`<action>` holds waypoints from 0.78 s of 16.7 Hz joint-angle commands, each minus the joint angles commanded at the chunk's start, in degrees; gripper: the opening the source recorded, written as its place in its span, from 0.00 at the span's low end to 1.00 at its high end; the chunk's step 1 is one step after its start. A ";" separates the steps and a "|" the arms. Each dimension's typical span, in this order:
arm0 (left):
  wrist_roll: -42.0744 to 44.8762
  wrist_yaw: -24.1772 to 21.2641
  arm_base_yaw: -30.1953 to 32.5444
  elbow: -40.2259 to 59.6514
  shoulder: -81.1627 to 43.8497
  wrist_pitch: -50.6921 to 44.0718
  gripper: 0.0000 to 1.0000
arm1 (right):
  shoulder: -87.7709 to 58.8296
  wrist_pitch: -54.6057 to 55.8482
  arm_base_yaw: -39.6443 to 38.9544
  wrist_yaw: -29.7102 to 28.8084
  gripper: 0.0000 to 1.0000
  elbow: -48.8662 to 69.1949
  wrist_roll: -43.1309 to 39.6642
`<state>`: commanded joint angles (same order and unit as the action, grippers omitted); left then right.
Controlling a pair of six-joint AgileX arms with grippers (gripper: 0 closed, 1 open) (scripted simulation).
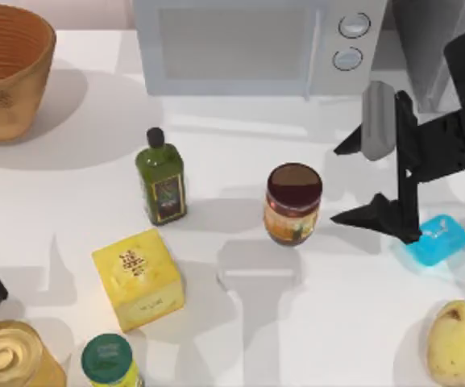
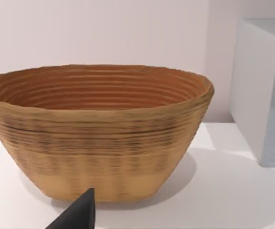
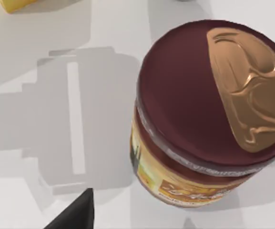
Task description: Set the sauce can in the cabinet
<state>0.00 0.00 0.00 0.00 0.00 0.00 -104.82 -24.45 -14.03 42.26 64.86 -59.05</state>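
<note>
1. One cabinet is seen at the table's far right, beside the microwave.
2. Right gripper is held wide open just right of the sauce can.
3. Sauce can is judged rigid, smooth; its sides should be gripped below the lid.

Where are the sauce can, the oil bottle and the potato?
sauce can (image 1: 293,187): top view, dark lid.
oil bottle (image 1: 161,179): top view, green body.
potato (image 1: 457,342): top view, middle of skin.
</note>
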 joint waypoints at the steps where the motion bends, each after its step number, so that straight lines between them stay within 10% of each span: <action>1: 0.00 0.00 0.00 0.00 0.00 0.00 1.00 | -3.30 -0.79 -0.43 1.34 1.00 2.07 -1.86; 13: 0.00 0.00 0.00 0.00 0.00 0.00 1.00 | -11.97 -2.78 -0.94 4.84 1.00 7.65 -6.43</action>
<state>0.00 0.00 0.00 0.00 0.00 0.00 -116.78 -27.23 -14.97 47.11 72.52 -65.47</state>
